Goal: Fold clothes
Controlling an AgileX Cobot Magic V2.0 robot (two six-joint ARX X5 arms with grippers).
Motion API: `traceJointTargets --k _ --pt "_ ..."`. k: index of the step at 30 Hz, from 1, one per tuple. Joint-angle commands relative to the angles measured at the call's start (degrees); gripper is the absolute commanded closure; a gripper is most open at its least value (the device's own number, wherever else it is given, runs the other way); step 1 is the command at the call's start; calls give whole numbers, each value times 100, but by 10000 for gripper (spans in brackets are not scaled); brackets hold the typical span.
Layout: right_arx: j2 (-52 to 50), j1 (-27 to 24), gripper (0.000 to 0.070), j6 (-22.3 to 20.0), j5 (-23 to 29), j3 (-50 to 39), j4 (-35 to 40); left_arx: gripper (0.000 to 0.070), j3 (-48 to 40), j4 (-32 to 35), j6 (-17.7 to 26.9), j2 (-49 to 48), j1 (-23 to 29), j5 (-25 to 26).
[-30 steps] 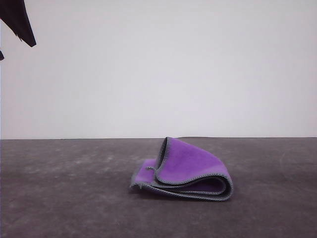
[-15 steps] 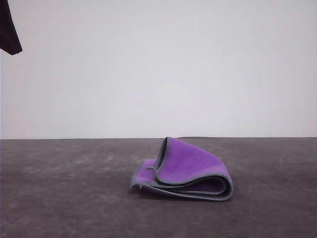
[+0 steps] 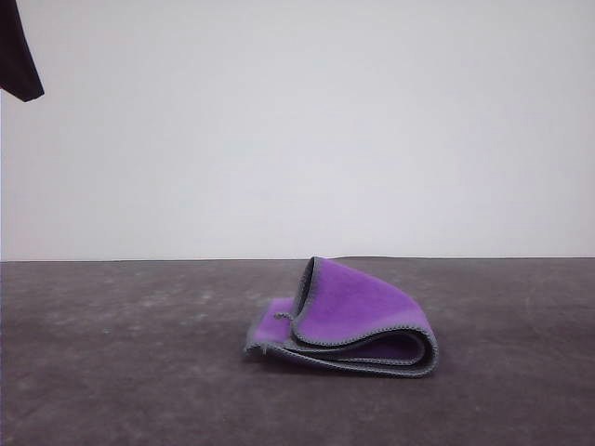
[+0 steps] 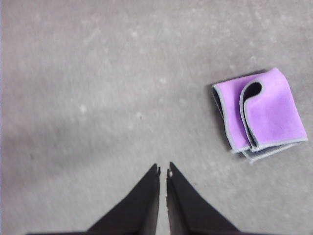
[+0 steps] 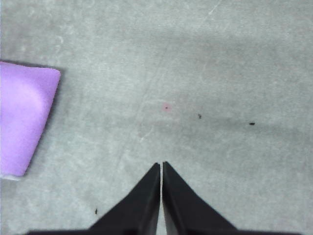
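Observation:
The clothes (image 3: 349, 321), a small purple cloth with grey stitched edging, lie folded over on themselves on the dark table, a little right of centre. The left wrist view has the clothes (image 4: 261, 115) as a stacked fold with one layer curled up. My left gripper (image 4: 163, 170) hangs high over bare table well away from them, its fingers nearly touching and holding nothing. A dark part of the left arm (image 3: 14, 56) sits at the top left corner of the front view. My right gripper (image 5: 161, 165) is shut and empty above bare table, the clothes (image 5: 22, 120) off to its side.
The grey table surface (image 3: 112, 372) spreads out around the cloth, with a plain white wall (image 3: 297, 121) behind it. A small pink spot (image 5: 167, 107) and a few dark specks mark the table under the right gripper.
The dark part of the left arm at the top left of the front view has pulled further toward the corner. The cloth has not moved.

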Motion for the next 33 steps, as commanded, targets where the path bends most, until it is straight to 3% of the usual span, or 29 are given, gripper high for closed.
traceJointTargets --k 1,5,12,17,24,33 --pt "39 0 700 -2 0 70 57 689 -44 70 393 -73 47 -71" --pt "39 0 700 -2 0 70 57 689 -658 500 396 -685 319 -424" --pt "39 0 700 -2 0 70 56 689 -2598 2374 193 -2275 1078 -498" --pt "39 0 700 -2 0 70 55 689 -3862 3192 -24 -3484 1379 -604" --pt "39 0 700 -2 0 70 55 689 -5056 3397 -103 -4851 1506 -662" --pt "39 0 700 -2 0 70 55 689 -5674 3374 -103 -5635 1505 -745"
